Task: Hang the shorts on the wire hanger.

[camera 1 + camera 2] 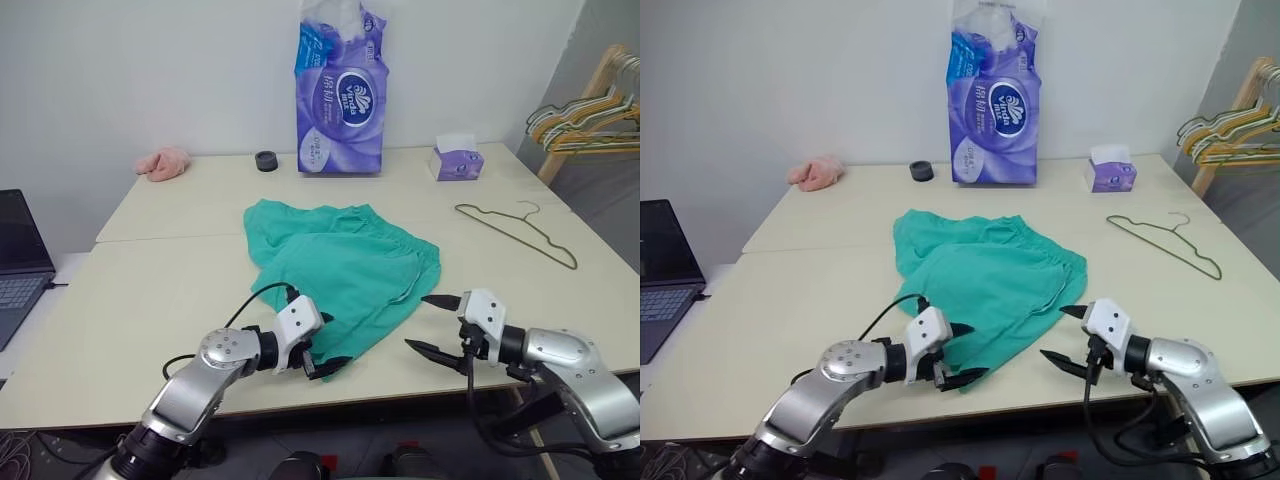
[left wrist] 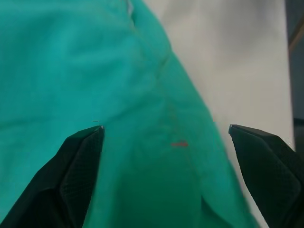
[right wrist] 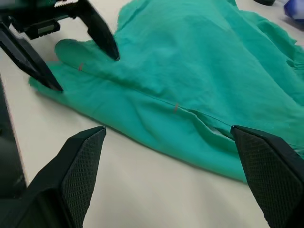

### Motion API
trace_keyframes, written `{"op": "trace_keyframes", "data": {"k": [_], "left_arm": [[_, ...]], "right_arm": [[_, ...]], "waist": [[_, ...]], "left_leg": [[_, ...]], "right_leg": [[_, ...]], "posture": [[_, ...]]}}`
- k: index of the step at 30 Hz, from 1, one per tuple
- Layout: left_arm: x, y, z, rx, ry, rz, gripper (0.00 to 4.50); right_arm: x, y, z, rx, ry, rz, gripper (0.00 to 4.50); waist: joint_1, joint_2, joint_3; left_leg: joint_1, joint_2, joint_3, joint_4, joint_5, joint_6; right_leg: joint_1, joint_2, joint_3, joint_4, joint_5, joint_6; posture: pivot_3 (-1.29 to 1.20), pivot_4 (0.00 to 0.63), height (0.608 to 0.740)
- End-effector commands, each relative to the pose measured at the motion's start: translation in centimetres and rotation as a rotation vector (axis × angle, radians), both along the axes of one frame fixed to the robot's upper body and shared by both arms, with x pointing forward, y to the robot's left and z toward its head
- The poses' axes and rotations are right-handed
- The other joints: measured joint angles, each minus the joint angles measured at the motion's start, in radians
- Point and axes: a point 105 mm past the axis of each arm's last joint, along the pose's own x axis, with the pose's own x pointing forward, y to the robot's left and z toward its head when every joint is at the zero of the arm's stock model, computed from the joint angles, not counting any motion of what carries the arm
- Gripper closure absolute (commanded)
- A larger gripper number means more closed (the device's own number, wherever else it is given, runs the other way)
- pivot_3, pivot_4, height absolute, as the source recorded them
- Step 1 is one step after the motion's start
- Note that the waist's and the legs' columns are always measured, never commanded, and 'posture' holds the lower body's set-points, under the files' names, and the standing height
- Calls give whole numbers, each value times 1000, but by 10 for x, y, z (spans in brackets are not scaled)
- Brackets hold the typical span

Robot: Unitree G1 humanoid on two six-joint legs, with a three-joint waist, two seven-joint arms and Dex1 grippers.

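Lying crumpled, soft teal shorts (image 1: 340, 270); thin wire hanger (image 1: 518, 232) apart; left tool (image 1: 322, 347), right tool (image 1: 430, 323) wide open, empty.

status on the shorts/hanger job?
Done: nothing yet. The shorts lie crumpled on the table, the wire hanger flat and apart from them. In hand: left gripper with open jaws at the shorts' near edge; right gripper open beside them. Left: grasp, thread, hang.

Silver metallic forearms with round joint housings, white wrist blocks, looping black cables; left pincer (image 1: 322, 345) and right pincer (image 1: 432, 323) carry tapered, textured black fingers.
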Motion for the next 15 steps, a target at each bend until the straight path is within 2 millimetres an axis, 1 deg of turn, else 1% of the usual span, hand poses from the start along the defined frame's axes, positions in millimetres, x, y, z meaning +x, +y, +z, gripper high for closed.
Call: {"op": "trace_keyframes", "data": {"k": [1,5,6,8,10,14,15], "left_arm": [[7,-1,-4,50,-33,25,44],[12,4,-9,93,-66,55,44],[14,6,-10,101,-78,68,219],[18,10,-9,109,-99,88,643],[23,13,-6,105,-116,116,1175],[33,27,3,104,-162,166,2472],[33,29,6,100,-165,173,2715]], "right_arm": [[3,-3,15,-9,-79,-18,0],[7,-6,17,-27,-109,-34,0],[8,-7,17,-36,-117,-37,0],[10,-10,17,-62,-144,-41,0],[15,-12,17,-92,-181,-49,0],[30,-17,17,-177,-277,-47,0],[32,-17,16,-198,-290,-36,0]], "waist": [[-3,0,0],[-4,0,0],[-4,0,0],[-5,0,-1],[-5,0,-1],[-10,0,-1],[-12,0,-1]], "left_leg": [[0,0,0,0,0,0],[0,1,0,0,0,0],[0,1,0,0,0,0],[0,1,0,0,0,0],[0,1,1,0,0,0],[0,1,1,0,0,-1],[0,1,1,0,0,-1]], "right_leg": [[0,0,0,0,0,0],[0,0,0,0,0,0],[0,0,0,0,0,0],[0,0,0,0,0,0],[0,0,0,0,0,0],[0,0,0,0,0,0],[0,0,0,0,0,0]], "posture": [[-125,0,740],[-132,0,740],[-132,0,740],[-130,0,740],[-124,0,740],[-110,0,740],[-110,0,740]]}}
